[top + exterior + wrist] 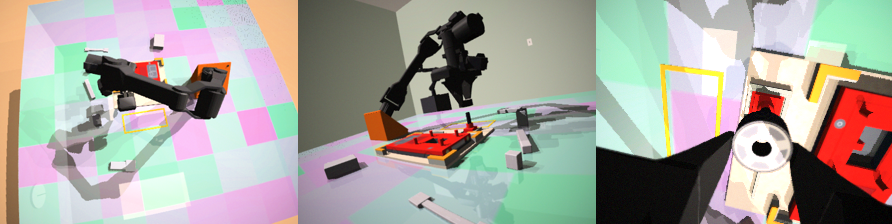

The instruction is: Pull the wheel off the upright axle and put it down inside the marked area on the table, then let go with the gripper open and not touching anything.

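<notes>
My gripper (466, 103) (761, 142) is shut on the wheel (468, 103) (745, 146). The wheel's pale, round face with a dark centre hole shows in the wrist view. The wheel is off the axle, and a gap shows between it and the black upright axle (468, 118) below. The axle stands on a red base (470, 127) (757, 102). The yellow-outlined marked area (146, 129) (483, 122) (664, 110) lies beside the axle's board. In the top view the arm hides the fingers, wheel and axle.
A red car body (141, 72) (428, 150) (846, 105) with short pegs sits on the beige board (144, 101) between orange corner pieces. Grey blocks (159, 41) (514, 159) and a thin bar (96, 49) (442, 211) lie around it. The arm's orange mount (228, 72) (375, 127) stands beside the board.
</notes>
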`<state>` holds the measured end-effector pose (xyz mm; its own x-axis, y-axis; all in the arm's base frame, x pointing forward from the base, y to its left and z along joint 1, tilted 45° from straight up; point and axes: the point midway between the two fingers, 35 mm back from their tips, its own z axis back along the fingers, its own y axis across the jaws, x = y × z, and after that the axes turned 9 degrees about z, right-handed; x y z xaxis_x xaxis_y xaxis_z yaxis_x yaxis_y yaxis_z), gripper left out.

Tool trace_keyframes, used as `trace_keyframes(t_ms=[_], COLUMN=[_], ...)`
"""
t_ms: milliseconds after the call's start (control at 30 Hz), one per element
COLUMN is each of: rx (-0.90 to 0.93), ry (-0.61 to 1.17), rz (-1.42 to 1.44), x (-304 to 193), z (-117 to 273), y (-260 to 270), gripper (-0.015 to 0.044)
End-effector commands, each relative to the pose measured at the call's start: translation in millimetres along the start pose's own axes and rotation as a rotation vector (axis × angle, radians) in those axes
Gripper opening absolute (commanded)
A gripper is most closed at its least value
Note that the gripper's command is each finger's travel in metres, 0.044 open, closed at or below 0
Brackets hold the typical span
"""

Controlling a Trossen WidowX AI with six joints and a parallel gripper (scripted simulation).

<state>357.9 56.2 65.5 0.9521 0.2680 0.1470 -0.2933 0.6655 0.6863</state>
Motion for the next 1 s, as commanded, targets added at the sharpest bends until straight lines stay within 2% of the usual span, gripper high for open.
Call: trace_keyframes(t_ms=[0,967], rx=[-0.008,-0.004], ry=[-0.009,-0.007], rz=[0.003,0.0], x=[0.0,-38.2], z=[19.5,21.2], y=[-0.5,94.2], gripper=[0.0,0.0])
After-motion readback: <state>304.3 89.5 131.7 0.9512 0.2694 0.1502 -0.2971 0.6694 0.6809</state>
